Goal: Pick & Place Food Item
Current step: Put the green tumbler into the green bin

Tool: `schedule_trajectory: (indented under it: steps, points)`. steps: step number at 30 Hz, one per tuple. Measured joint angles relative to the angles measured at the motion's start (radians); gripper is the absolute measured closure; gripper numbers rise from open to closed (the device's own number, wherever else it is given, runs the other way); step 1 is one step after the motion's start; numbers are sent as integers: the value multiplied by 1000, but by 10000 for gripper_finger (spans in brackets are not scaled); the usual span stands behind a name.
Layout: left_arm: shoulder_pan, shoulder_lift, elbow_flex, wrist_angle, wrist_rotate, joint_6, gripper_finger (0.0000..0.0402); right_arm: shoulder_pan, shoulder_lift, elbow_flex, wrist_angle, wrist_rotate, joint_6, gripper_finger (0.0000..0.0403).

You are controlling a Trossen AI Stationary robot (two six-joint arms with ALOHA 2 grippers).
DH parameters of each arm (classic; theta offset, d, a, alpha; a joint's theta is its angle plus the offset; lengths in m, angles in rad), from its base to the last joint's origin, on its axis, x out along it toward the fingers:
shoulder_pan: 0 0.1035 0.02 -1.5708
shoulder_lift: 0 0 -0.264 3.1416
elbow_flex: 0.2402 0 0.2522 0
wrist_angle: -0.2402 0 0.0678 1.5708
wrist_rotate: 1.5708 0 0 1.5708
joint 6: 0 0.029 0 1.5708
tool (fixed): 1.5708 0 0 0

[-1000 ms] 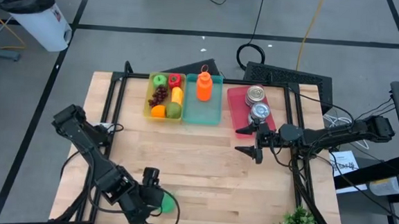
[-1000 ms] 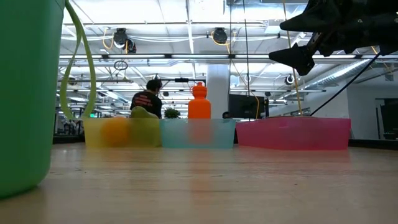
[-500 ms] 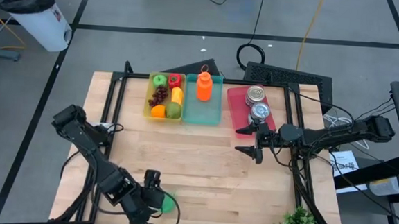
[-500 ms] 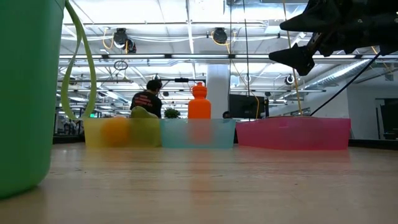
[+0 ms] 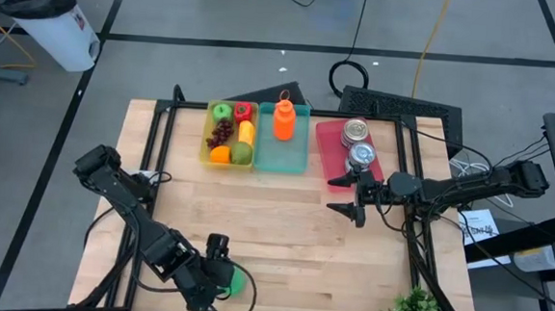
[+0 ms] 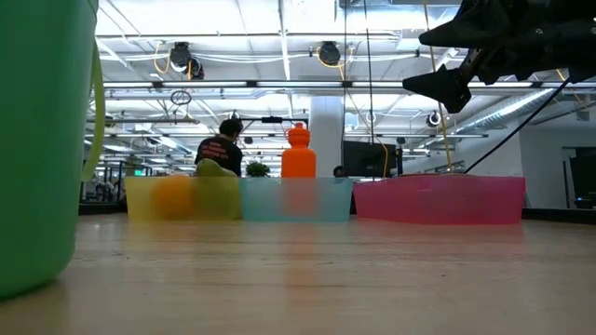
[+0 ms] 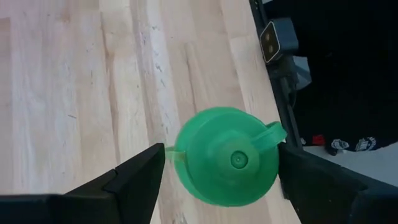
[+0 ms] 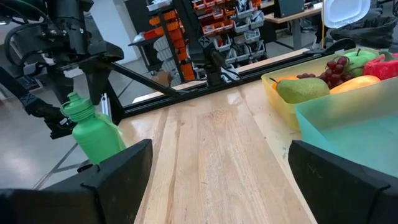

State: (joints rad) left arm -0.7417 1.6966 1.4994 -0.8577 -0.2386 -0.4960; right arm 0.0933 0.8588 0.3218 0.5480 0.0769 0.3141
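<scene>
In the high view the left gripper (image 5: 220, 279) covers most of the green bottle (image 5: 236, 284) at the table's (image 5: 293, 224) near edge, so only a green sliver shows beside the dark fingers. The left wrist view looks straight down on that bottle (image 7: 227, 163): cap and loop handle sit between the two fingers, which stand wide on either side with wood visible in the gaps, one touching the loop handle. The low view cuts the bottle (image 6: 37, 140) off at the picture's left edge and hides the gripper. Farther along, the yellow bin (image 5: 229, 133) holds the food (image 5: 233, 132): grapes, an apple, a pear and other pieces, well apart from both grippers. In the low view the food, but for the pear's top, is only a blur through the bin wall (image 6: 182, 198). The teal bin (image 5: 283, 148) carries an orange bottle (image 5: 284, 117); the pink bin (image 5: 347, 152) holds two cans (image 5: 356, 143). A person (image 6: 222, 149) shows in the room behind, seen only in the low view. The right gripper (image 5: 348, 194) hangs in the air just in front of the pink bin, fingers spread wide and empty; the right wrist view shows the pear (image 8: 303, 89) and grapes ahead of it, off to one side.
</scene>
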Motion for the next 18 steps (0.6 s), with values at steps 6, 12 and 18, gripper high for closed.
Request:
schedule_trajectory:
  steps: [6, 12, 18]
  points:
    - [10, 0, -63, 40, 3, 69, 99, 0, 0, 0, 0, 0, 0, 46]
    - [21, -3, -119, 109, 18, 80, 126, 0, 0, 0, 0, 0, 7, 46]
    - [24, -3, -121, 157, 30, 140, 172, 0, 0, 0, 0, 0, 7, 46]
